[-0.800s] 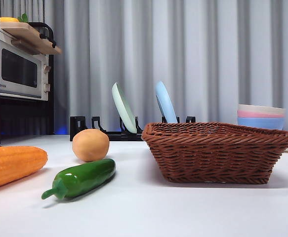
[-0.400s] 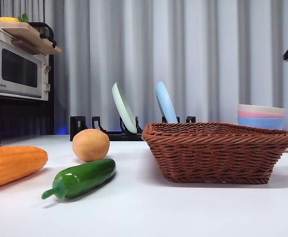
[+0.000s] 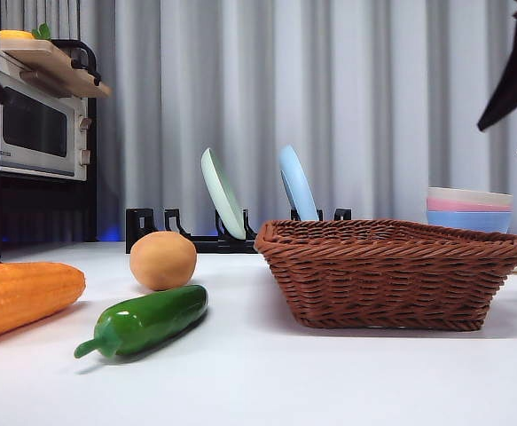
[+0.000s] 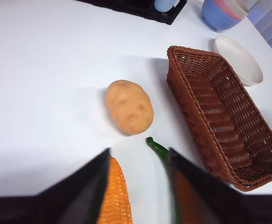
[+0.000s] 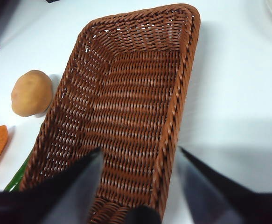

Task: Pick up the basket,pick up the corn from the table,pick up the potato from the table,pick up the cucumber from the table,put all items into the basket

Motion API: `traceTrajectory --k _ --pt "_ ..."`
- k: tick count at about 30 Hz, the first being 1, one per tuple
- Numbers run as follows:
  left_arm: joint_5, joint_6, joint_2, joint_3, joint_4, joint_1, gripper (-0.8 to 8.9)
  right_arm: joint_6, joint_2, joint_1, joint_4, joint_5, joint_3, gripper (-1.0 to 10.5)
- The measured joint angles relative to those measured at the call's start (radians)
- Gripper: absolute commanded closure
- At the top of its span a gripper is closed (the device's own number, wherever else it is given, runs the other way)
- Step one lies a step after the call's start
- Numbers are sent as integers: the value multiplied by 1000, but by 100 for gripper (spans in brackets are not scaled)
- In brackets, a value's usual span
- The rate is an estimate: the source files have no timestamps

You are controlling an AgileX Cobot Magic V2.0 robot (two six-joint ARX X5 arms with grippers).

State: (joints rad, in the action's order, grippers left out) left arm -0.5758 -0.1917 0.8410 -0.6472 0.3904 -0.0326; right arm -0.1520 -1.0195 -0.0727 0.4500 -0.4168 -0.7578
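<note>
The brown wicker basket [image 3: 391,273] stands empty on the white table [image 3: 267,382], right of centre. The orange corn [image 3: 23,297] lies at the far left, the tan potato [image 3: 162,260] behind it, and the green cucumber [image 3: 147,321] in front of the potato. My right gripper [image 5: 139,150] is open, hovering above the basket [image 5: 131,107]; it shows as a dark tip at the top right of the front view [image 3: 511,80]. My left gripper [image 4: 139,154] is open and empty above the corn [image 4: 115,196] and cucumber [image 4: 160,150], near the potato [image 4: 129,107].
A black dish rack [image 3: 152,226] holds a green plate [image 3: 221,193] and a blue plate [image 3: 296,185] behind the basket. Stacked pastel bowls [image 3: 468,209] stand at the back right, a white dish [image 4: 238,58] beside them. A microwave [image 3: 32,129] sits on a shelf at the left.
A dark arm has come further down into the front view's top right corner. A small dark tip now shows at the left edge. The vegetables and basket have not moved.
</note>
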Motion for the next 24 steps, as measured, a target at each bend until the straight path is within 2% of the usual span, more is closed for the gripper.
traceTrajectory --k 5,12,19,20,23,24 --pt "0 0 0 0 0 0 406 4 -127 0 11 0 -89 590" --pt "0 0 0 -8 1 0 406 11 -399 -7 11 1 -240 591" --pt "0 0 0 -8 1 0 406 12 -589 -35 14 1 -289 609" --pt "0 0 0 -8 1 0 406 11 -603 -40 13 1 -290 635" --pt "1 0 1 -8 1 0 406 12 -632 -48 15 1 -290 965" --pt "1 0 3 -8 0 0 406 13 -632 -48 7 1 -290 962"
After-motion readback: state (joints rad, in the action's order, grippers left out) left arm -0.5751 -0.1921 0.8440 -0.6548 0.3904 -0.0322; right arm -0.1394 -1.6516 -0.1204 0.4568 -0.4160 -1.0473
